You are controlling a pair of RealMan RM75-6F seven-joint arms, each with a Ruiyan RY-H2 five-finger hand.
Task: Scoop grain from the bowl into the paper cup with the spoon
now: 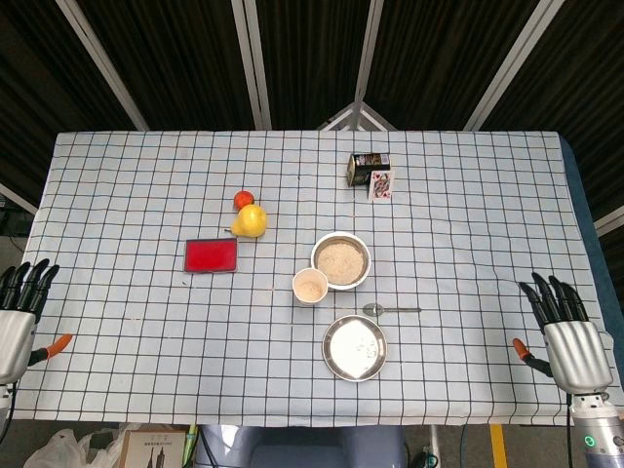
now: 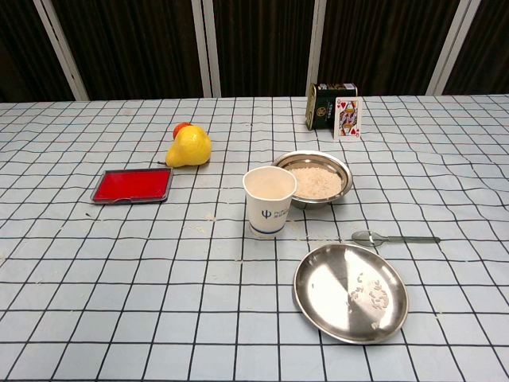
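A metal bowl (image 1: 341,260) (image 2: 315,178) holding pale grain sits at the table's middle. A white paper cup (image 1: 310,286) (image 2: 269,200) stands just in front and to its left, with grain inside. The metal spoon (image 1: 390,310) (image 2: 394,237) lies flat on the cloth, right of the cup, with no hand on it. My left hand (image 1: 19,310) hovers above the left table edge, fingers apart, holding nothing. My right hand (image 1: 567,336) hovers above the right edge, fingers spread and empty. The chest view shows neither hand.
A shallow steel plate (image 1: 355,347) (image 2: 351,291) with a few grains lies in front of the spoon. A red tray (image 1: 211,255) (image 2: 131,185), a yellow pear (image 1: 251,220) (image 2: 189,146) with a tomato (image 1: 243,199) behind it, and a green box (image 1: 367,167) (image 2: 324,105) with a playing card (image 1: 381,184) (image 2: 347,117) stand farther back.
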